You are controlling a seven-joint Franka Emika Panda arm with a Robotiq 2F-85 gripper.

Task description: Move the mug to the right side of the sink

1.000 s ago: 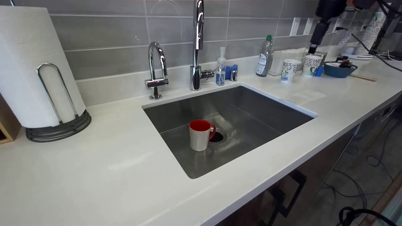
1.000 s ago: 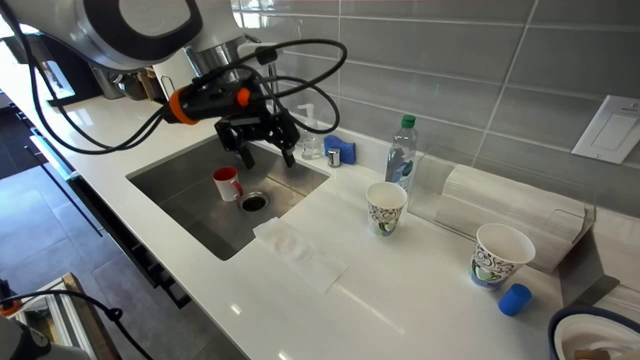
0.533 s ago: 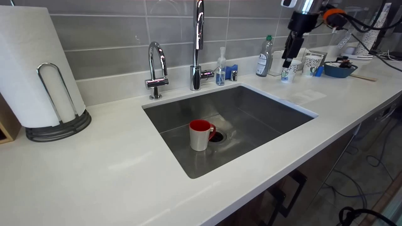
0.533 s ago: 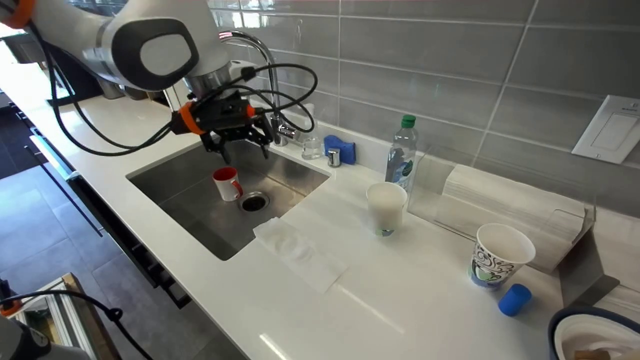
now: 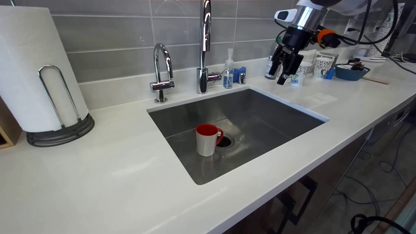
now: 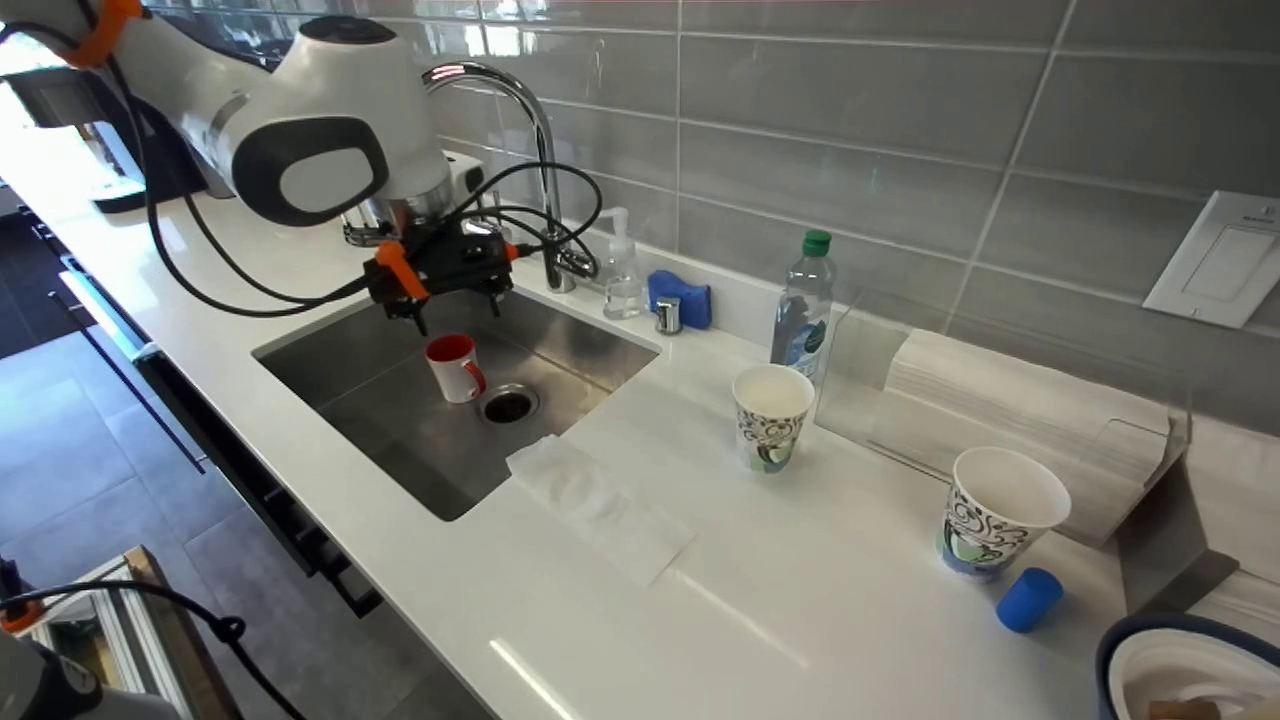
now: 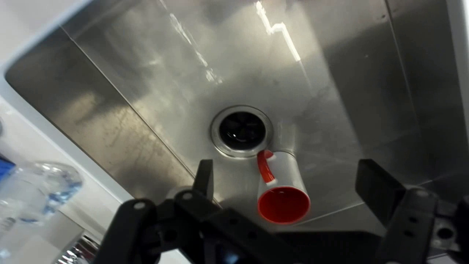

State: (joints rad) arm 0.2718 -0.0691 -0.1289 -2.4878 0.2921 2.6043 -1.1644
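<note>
white mug (image 5: 207, 141), red inside, upright in stainless-steel sink (image 5: 263, 130), just beside drain (image 7: 242, 131). robotiq gripper (image 7: 285, 170) hangs higher, apart; jaws wide, nothing held, presumably so to straddle mug when lowered.

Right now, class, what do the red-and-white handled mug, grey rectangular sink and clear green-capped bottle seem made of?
The mug: probably glazed ceramic, with glossy highlights on its red handle; plastic is possible.
The sink: satin-looking metal, likely stainless steel, given its grey sheen and blurred reflections.
The bottle: smooth, see-through, likely plastic; glass isn't ruled out.
</note>
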